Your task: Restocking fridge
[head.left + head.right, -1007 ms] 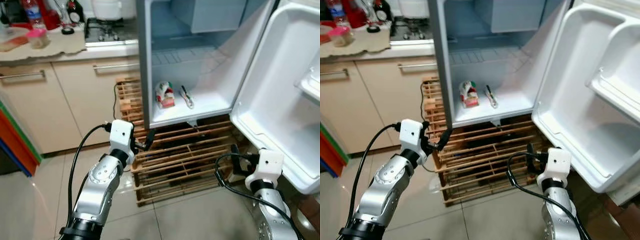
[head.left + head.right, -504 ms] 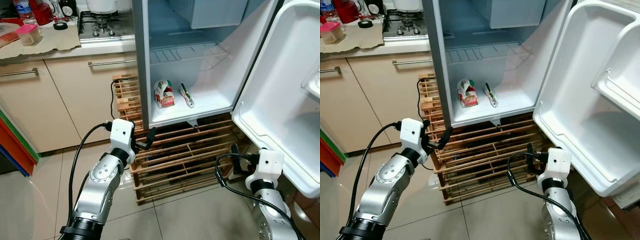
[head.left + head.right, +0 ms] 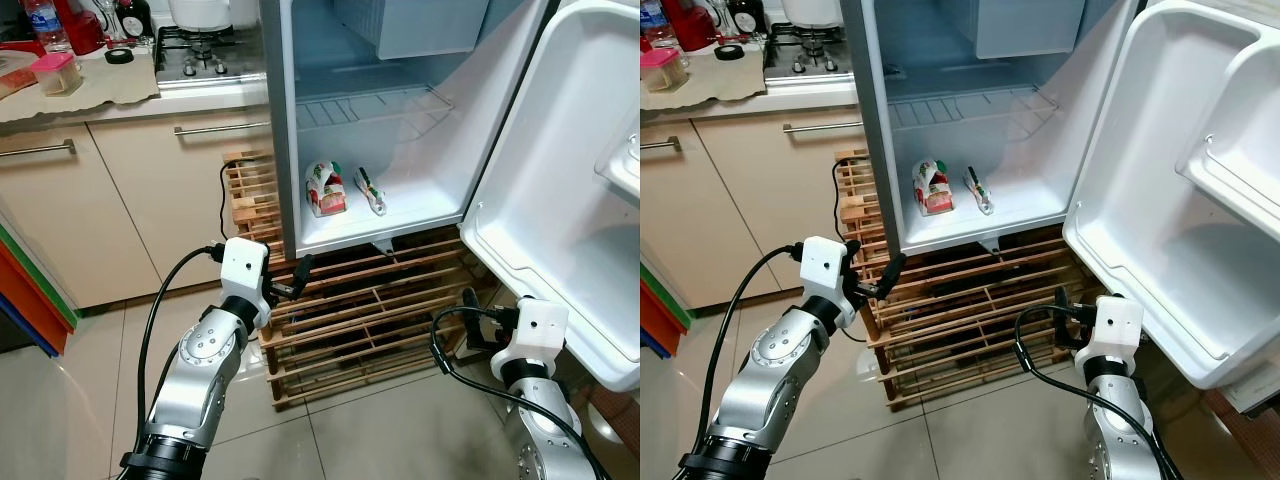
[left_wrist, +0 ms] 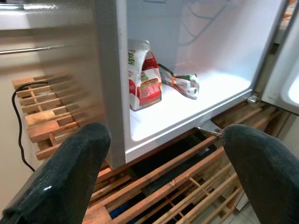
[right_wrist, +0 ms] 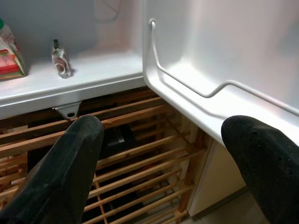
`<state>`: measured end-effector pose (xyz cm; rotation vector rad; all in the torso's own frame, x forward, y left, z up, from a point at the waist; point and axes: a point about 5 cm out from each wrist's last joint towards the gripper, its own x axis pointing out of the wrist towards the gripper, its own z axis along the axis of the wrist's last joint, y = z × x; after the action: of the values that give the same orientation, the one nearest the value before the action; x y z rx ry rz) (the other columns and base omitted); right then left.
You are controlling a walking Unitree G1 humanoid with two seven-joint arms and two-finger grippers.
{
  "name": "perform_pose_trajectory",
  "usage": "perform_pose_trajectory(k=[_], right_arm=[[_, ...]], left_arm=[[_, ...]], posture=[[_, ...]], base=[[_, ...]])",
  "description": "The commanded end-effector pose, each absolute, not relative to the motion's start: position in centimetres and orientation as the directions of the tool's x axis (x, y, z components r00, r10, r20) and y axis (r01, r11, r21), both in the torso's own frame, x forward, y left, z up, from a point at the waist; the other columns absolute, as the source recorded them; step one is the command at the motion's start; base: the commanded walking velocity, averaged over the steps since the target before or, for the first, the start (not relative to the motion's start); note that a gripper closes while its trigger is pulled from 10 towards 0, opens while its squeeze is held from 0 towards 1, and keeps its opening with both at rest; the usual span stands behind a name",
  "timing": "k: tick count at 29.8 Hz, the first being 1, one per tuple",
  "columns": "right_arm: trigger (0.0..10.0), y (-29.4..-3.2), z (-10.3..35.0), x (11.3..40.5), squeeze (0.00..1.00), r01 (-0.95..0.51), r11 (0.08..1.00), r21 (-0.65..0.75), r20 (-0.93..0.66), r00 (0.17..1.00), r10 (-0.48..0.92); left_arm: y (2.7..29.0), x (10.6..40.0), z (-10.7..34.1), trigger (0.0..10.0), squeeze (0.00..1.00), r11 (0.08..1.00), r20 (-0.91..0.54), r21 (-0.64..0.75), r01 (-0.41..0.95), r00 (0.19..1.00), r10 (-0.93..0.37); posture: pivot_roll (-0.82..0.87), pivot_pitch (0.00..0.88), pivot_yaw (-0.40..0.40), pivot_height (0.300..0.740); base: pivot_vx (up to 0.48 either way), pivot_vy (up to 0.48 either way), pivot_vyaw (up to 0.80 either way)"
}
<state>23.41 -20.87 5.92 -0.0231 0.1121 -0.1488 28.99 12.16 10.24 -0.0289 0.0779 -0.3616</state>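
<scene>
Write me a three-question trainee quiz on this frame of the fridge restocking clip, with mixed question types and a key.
1. True or false: the fridge door stands open.
2. Multiple choice: where do the red-and-white pouch and the small wrapped packet lie? A) on the wire shelf B) on the fridge floor C) on the wooden pallet
3. Short answer: what state are the left gripper and right gripper in, and what do they hold?

Key
1. True.
2. B; they lie side by side, low in the compartment, under the wire shelf.
3. Both have their fingers spread open and hold nothing; they sit low in front of the pallet that carries the fridge.
</scene>
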Motion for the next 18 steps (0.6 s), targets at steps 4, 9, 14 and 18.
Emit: perform_pose_trajectory(k=[4, 9, 14, 18], right_arm=[[10.0, -20.54, 5.79, 23.93, 0.0, 0.14, 0.99, -0.029, -0.125, 0.982, -0.142], [10.0, -20.57, 5.64, 23.98, 0.0, 0.139, 0.99, -0.03, -0.13, 0.981, -0.142], [10.0, -20.48, 5.53, 24.22, 0.0, 0.14, 0.99, -0.029, -0.131, 0.981, -0.142], [10.0, -20.09, 5.47, 24.13, 0.0, 0.116, 0.992, -0.04, -0.131, 0.984, -0.121]], left_arm=[[11.99, 29.72, 10.44, 10.0, 0.0, 0.946, -0.08, -0.035, 0.323, 0.942, -0.325], [12.05, 29.77, 10.48, 10.0, 0.0, 0.946, -0.079, -0.035, 0.322, 0.943, -0.323], [12.08, 29.91, 10.59, 10.0, 0.0, 0.945, -0.077, -0.022, 0.327, 0.942, -0.328], [11.88, 30.06, 10.6, 10.0, 0.0, 0.943, -0.078, -0.043, 0.329, 0.94, -0.331]], posture=[[0.04, 0.0, 0.015, 0.74], [0.04, 0.0, 0.018, 0.74], [0.04, 0.0, 0.024, 0.74], [0.03, 0.0, 0.026, 0.74]], base=[[-0.318, -0.359, 0.0], [-0.313, -0.356, 0.0], [-0.275, -0.343, 0.0], [-0.204, -0.263, 0.0]])
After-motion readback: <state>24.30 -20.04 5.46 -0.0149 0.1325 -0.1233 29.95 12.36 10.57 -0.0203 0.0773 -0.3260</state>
